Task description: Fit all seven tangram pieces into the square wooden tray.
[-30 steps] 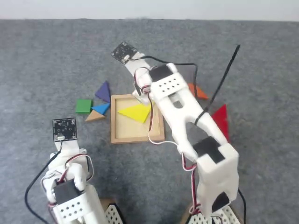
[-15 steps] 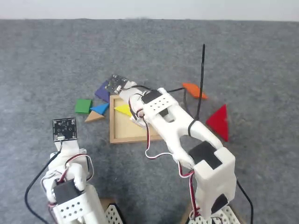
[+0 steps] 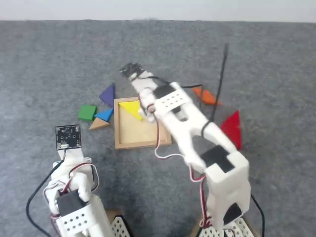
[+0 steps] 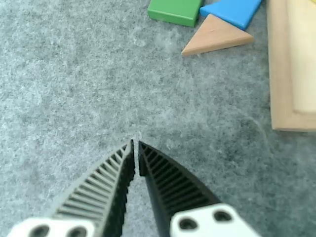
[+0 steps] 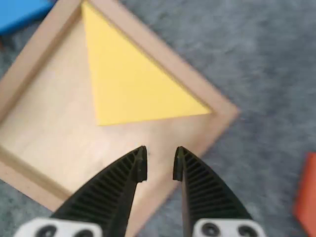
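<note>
My right claw hangs slightly open and empty over the tray. Its wrist camera shows the yellow triangle lying flat inside, long edge along the far rim. My left claw is closed on nothing above the grey carpet; past it lie the tan triangle, blue triangle and green square, left of the tray. From above, a purple triangle sits farther off, and an orange piece and red triangle lie to the right
</note>
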Action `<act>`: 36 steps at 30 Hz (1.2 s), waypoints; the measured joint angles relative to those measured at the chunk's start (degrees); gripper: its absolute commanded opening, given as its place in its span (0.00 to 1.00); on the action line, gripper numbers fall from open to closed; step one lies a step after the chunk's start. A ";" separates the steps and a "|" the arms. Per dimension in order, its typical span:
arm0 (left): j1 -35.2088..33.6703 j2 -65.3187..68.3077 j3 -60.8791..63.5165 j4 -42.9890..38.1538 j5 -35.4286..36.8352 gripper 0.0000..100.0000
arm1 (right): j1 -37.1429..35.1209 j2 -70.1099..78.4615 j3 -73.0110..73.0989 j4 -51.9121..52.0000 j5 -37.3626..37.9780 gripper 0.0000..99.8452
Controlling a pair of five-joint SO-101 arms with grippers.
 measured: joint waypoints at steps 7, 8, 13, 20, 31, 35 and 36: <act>0.00 0.00 0.00 0.00 0.00 0.01 | 10.55 -17.32 10.64 0.35 2.02 0.11; 0.00 0.00 0.00 0.00 0.00 0.01 | 12.75 -20.13 13.54 0.35 2.29 0.11; 0.00 0.00 0.00 0.00 0.00 0.01 | 24.18 -31.30 28.66 0.35 2.02 0.27; 0.00 0.00 0.00 0.00 0.00 0.01 | 27.87 -31.56 36.40 -6.42 -7.82 0.39; 0.00 0.00 0.00 0.00 0.00 0.01 | 31.91 -15.56 32.70 -7.03 -20.84 0.39; 0.00 0.00 0.00 0.00 0.00 0.01 | 32.18 -11.52 28.66 -3.34 -21.01 0.39; 0.00 0.00 0.00 0.00 0.00 0.01 | 32.18 -10.81 27.52 -2.29 -21.01 0.39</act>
